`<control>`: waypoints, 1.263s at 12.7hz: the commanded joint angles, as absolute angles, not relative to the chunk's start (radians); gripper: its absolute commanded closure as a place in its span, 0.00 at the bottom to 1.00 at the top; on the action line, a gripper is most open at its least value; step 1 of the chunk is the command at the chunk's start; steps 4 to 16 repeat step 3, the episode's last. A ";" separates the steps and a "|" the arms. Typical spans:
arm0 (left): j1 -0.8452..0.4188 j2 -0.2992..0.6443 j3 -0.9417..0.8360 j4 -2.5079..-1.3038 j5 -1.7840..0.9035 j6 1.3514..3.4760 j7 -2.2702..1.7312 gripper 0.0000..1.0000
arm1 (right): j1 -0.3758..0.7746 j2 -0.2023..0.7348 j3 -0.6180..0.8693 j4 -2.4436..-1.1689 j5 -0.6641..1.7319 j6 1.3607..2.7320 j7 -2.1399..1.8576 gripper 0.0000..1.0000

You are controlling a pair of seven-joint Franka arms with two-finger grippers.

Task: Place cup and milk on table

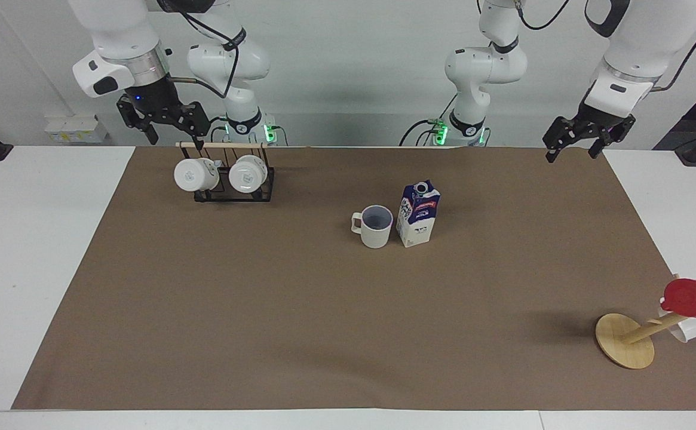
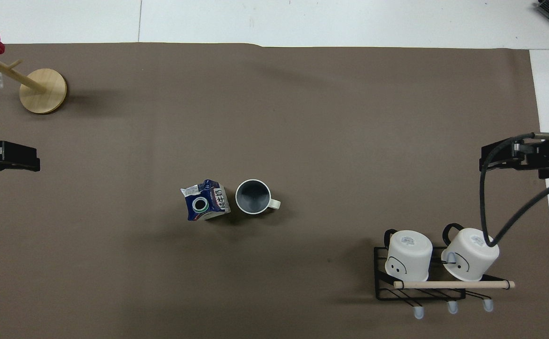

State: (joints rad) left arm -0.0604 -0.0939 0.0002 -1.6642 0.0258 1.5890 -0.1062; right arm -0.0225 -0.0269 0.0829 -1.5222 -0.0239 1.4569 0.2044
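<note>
The cup (image 1: 376,227), an off-white mug with a grey-blue inside, stands upright on the brown sheet (image 1: 264,310) that covers the white table (image 1: 37,251). Its handle points toward the right arm's end. Touching or nearly touching it, toward the left arm's end, the milk (image 1: 417,214) stands upright, blue above and white below. From overhead the cup (image 2: 253,197) and the milk (image 2: 204,202) sit side by side. My right gripper (image 1: 174,136) hangs open and empty over the sheet at the right arm's end. My left gripper (image 1: 572,156) hangs open and empty over the sheet at the left arm's end.
A black wire rack (image 1: 234,194) with a wooden rail holds two glossy white mugs (image 1: 191,174), close to the robots at the right arm's end. A wooden peg stand (image 1: 624,348) carries a red cup (image 1: 688,297) and a white mug, farther from the robots at the left arm's end.
</note>
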 commanded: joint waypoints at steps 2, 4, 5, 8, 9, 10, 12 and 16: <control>-0.055 -0.097 -0.005 -1.646 0.035 1.549 -0.097 0.00 | -0.052 -0.046 0.092 -1.546 -0.008 1.438 0.164 0.00; -0.055 -0.097 -0.006 -1.646 0.035 1.542 -0.095 0.00 | -0.055 -0.046 0.092 -1.543 -0.008 1.442 0.160 0.00; -0.055 -0.097 -0.006 -1.646 0.035 1.542 -0.095 0.00 | -0.055 -0.046 0.092 -1.543 -0.008 1.442 0.160 0.00; -0.055 -0.097 -0.006 -1.646 0.035 1.542 -0.095 0.00 | -0.055 -0.046 0.092 -1.543 -0.008 1.442 0.160 0.00; -0.055 -0.097 -0.006 -1.646 0.035 1.542 -0.095 0.00 | -0.055 -0.046 0.092 -1.543 -0.008 1.442 0.160 0.00; -0.055 -0.097 -0.006 -1.646 0.035 1.542 -0.095 0.00 | -0.055 -0.046 0.092 -1.543 -0.008 1.442 0.160 0.00; -0.055 -0.097 -0.006 -1.646 0.035 1.542 -0.095 0.00 | -0.055 -0.046 0.092 -1.543 -0.008 1.442 0.160 0.00; -0.055 -0.097 -0.006 -1.646 0.035 1.542 -0.095 0.00 | -0.055 -0.046 0.092 -1.543 -0.008 1.442 0.160 0.00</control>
